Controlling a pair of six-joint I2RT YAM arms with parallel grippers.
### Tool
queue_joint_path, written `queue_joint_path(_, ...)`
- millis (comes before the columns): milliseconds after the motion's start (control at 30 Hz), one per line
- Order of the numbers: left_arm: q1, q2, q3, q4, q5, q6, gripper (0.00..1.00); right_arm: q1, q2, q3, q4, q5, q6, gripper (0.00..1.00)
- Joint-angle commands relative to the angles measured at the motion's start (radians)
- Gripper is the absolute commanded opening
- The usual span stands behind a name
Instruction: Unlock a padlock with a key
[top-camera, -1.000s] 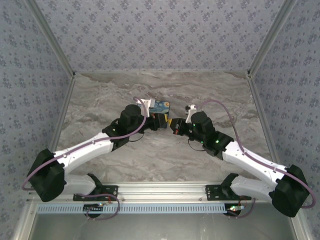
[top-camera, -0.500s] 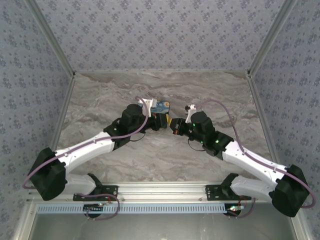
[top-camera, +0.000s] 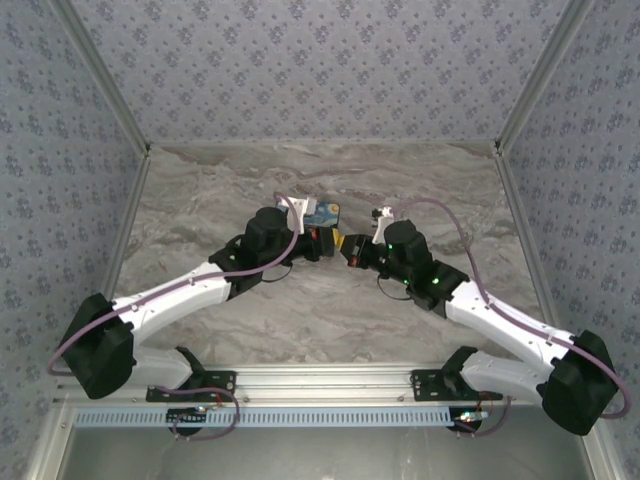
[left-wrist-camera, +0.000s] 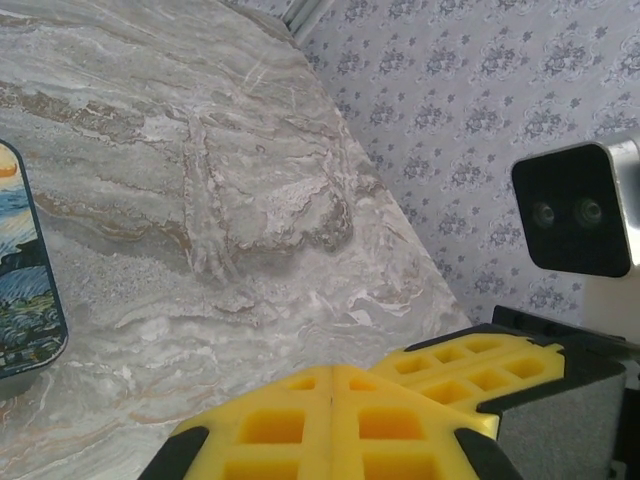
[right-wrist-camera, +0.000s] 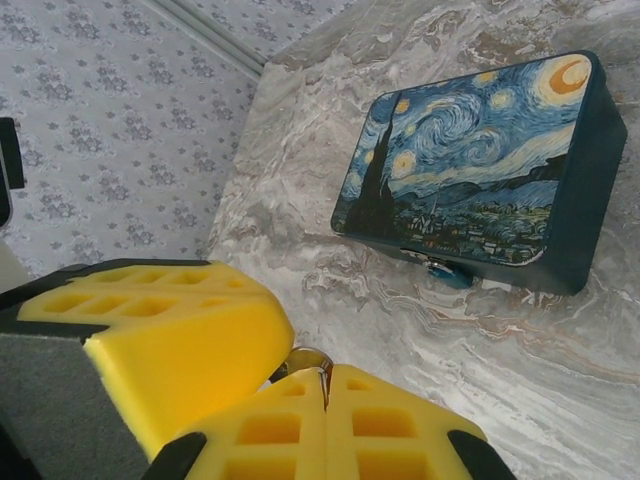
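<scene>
Both arms meet near the middle of the table (top-camera: 300, 330), just on the near side of the painted box (right-wrist-camera: 470, 160). The right pincer (right-wrist-camera: 325, 395) is closed, its yellow pads pressed flat together. A small metal loop, which I take to be the key (right-wrist-camera: 306, 360), pokes out at the tip of their seam, so it seems nipped there. The left pincer (left-wrist-camera: 330, 405) is closed too, and nothing is visible between its pads. One of its pads lies right against the right pincer's tip, beside the key.

The padlock (right-wrist-camera: 446, 273) hangs at the lower edge of the box's near side, low against the table and apart from both pincers.

The step in hand looks like settling the key in a usable grip before taking it to the lock. To do that well:
- Hold the key by its head, with the blade left free and pointing outward.
- Check it is not skewed between the soft pads, since so small a key can easily twist or drop.
- Have the left pincer steady the padlock or box first, as either may slide.
- Bring the key in slowly, in line with the keyhole, which cannot be made out here.
</scene>
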Motion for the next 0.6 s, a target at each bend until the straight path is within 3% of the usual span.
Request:
queue_joint_path(0, 0.002, -0.049, 0.031, -0.052, -0.002, 0.052, 0.0, -0.079, -0.05, -0.026, -0.003, -0.105, -0.066, 0.09)
queue_joint_path(133, 0.053, -0.101, 0.035, -0.121, 0.074, 0.115, 0.0, -0.242, -0.106, -0.106, 0.043, -0.389, -0.148, 0.25)
queue_joint_path(300, 0.104, -0.142, 0.1, -0.322, 0.178, 0.248, 0.0, -0.387, -0.205, -0.187, 0.131, -0.593, -0.202, 0.49)
queue_joint_path(433, 0.105, -0.141, 0.152, -0.437, 0.249, 0.332, 0.0, -0.361, -0.248, -0.203, 0.218, -0.637, -0.243, 0.68)
queue_joint_path(567, 0.105, -0.12, 0.179, -0.466, 0.324, 0.355, 0.0, -0.26, -0.212, -0.177, 0.245, -0.616, -0.292, 0.75)
